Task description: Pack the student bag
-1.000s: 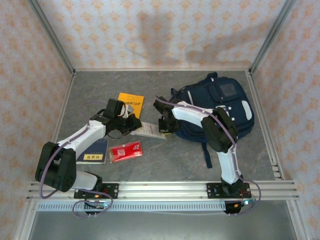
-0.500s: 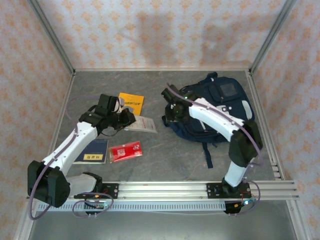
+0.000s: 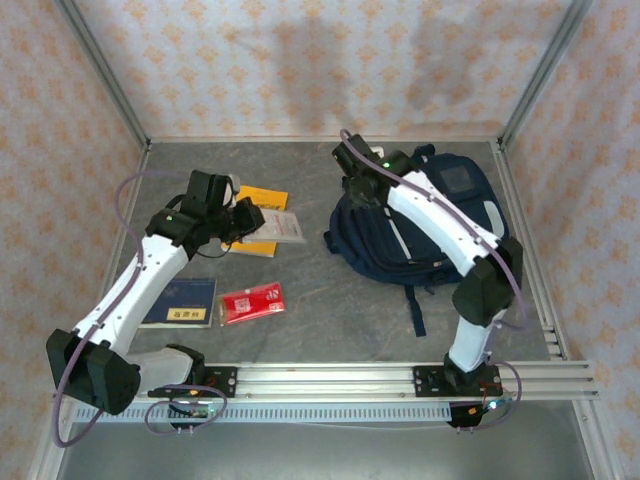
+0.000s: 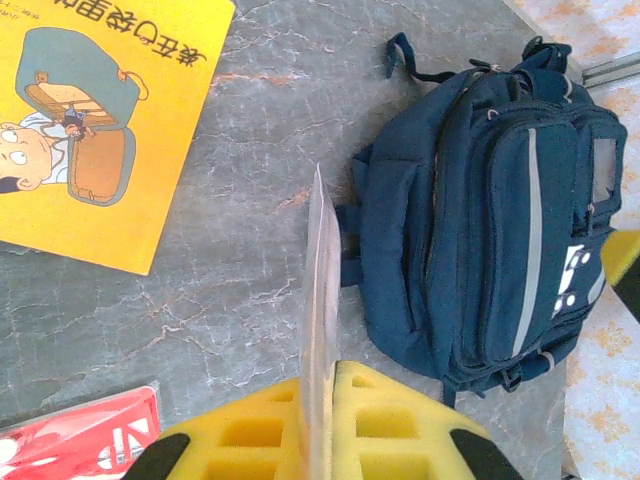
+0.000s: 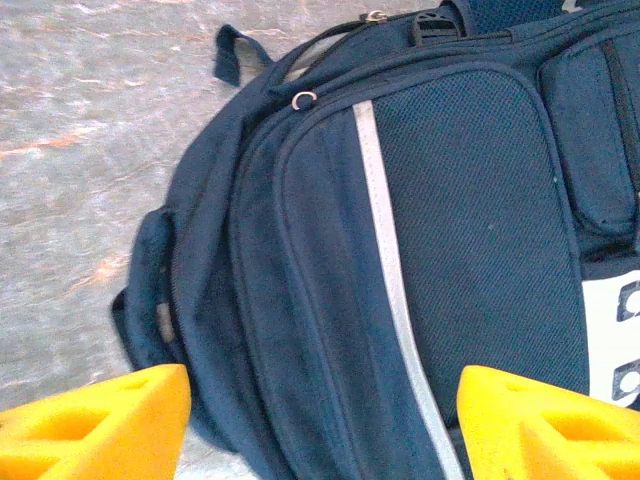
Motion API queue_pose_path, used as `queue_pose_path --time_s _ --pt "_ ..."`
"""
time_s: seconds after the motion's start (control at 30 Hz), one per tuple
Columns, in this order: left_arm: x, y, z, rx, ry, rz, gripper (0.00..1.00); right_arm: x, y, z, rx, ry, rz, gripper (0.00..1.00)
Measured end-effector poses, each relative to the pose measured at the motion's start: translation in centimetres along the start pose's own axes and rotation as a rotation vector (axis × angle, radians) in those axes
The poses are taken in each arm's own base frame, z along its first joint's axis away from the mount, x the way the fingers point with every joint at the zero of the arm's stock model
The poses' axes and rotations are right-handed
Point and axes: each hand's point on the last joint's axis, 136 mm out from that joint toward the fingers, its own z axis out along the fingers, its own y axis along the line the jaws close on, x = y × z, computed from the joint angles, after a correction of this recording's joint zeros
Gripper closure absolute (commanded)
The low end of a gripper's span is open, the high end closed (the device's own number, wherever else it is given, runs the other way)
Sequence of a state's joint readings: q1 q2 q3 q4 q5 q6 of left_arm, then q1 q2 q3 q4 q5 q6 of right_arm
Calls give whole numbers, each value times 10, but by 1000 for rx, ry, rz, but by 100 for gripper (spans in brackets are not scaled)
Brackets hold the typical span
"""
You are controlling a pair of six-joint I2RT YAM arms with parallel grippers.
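the large dark navy fabric backpack with grey stripes (image 3: 430, 235) lies flat on the grey marbled tabletop (image 3: 330, 320). the right gripper (image 5: 320, 420) hovers over the backpack's striped panel, yellow fingers (image 5: 100, 415) spread wide with nothing between them. well left of the backpack, the left gripper (image 4: 320, 400) has its jaws pressed together, pinching a thin pale flat card (image 4: 318, 300) above a yellow picture book (image 4: 90, 120). further left and nearer than the backpack lie a red flat packet (image 3: 250, 302) and a blue booklet (image 3: 185, 300).
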State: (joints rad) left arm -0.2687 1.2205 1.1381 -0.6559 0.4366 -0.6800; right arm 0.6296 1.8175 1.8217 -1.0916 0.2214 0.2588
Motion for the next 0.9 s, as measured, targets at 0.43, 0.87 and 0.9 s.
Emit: queue_pose_path --time_s 0.43,0.87,0.9 --pt "2 2 4 -7 14 -7 100 19 3 77 163 140 -111 36" --pt "7 3 7 3 38 -10 100 35 -5 104 123 211 -114 60" --pt "8 3 7 4 40 -10 100 36 -3 104 105 220 -116 66"
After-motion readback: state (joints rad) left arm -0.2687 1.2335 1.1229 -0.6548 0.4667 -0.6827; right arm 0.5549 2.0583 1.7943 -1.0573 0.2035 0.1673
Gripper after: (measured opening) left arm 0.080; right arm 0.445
